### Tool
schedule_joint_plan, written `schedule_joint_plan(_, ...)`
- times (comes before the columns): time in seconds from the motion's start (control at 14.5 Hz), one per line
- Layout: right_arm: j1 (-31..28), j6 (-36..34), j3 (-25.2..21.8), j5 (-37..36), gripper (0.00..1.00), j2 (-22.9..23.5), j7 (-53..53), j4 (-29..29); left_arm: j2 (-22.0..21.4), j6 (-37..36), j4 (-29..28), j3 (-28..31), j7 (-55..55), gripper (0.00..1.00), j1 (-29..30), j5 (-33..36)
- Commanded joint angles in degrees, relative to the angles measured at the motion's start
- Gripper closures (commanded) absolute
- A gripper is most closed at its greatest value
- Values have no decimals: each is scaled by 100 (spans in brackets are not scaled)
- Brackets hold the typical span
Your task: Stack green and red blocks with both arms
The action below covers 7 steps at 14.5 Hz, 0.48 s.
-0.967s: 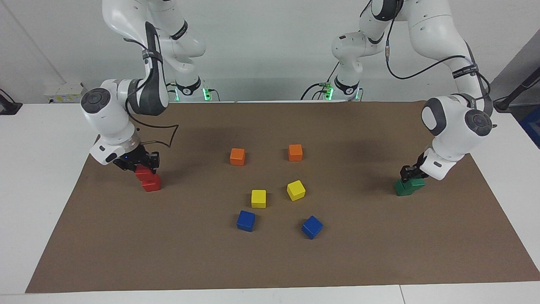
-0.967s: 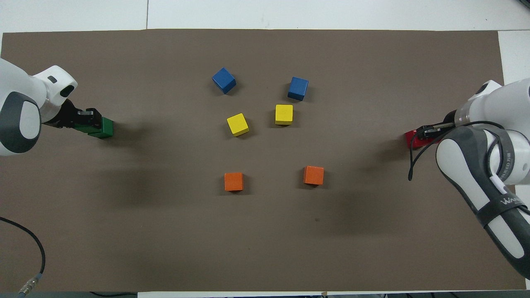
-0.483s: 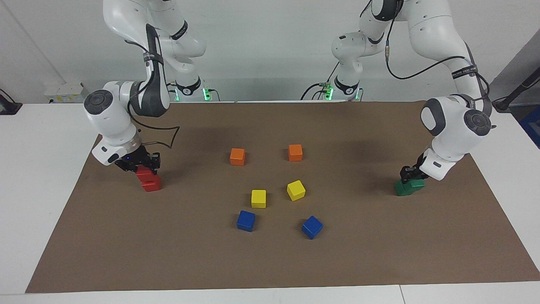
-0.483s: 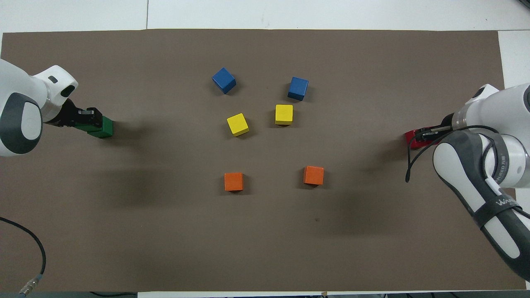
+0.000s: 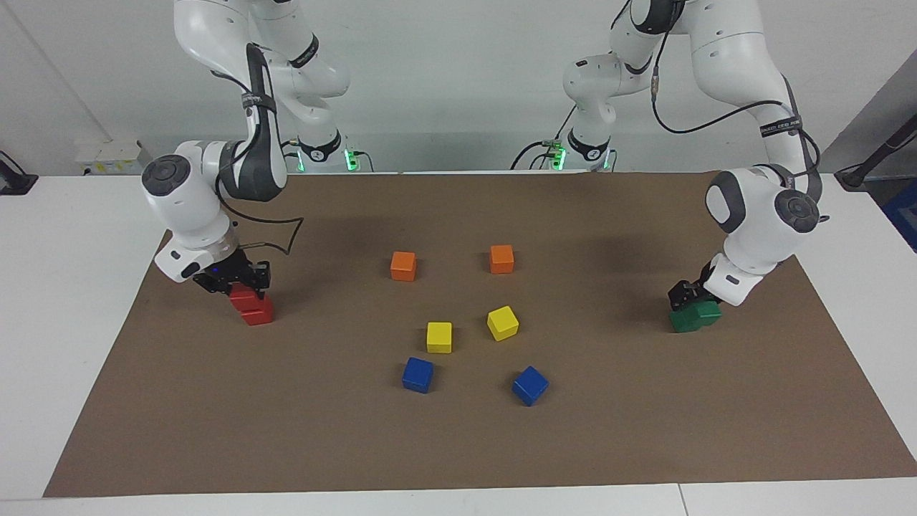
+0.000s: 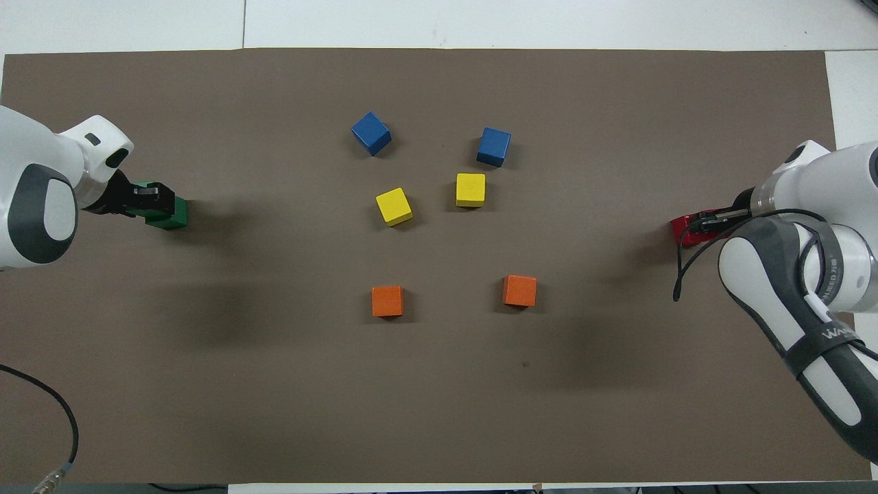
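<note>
left gripper [image 5: 689, 295] looks released over the green stack [image 5: 693, 316]; right gripper [image 5: 243, 281] grasps the top red block [image 5: 246, 299]: square it, then let go.

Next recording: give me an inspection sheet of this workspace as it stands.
Surface: brown mat on white table.
Job's things: upper red block on lower red block, toward the right arm's end; green blocks stacked askew, toward the left arm's end.
Clutter: orange cubes, yellow cubes, blue cubes, two each, loose mid-mat.
Grippers: right gripper shut on upper red block; left gripper at the green blocks' top.
Cables: black cable loops off the right arm; left arm's cable hangs above the mat's corner.
Surroundings: white wall.
</note>
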Motion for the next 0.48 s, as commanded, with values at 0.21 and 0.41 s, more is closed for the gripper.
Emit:
schedule_joint_plan(0.21,-94,101,53,-29,100,-43,-178,-84,-175,-214,6,21,86,0,-27,-80)
schedule_joint_plan(0.41,-94,101,62,-29,100,-17,-187,-84,-429,-661,235,12,77,0,-37,-80)
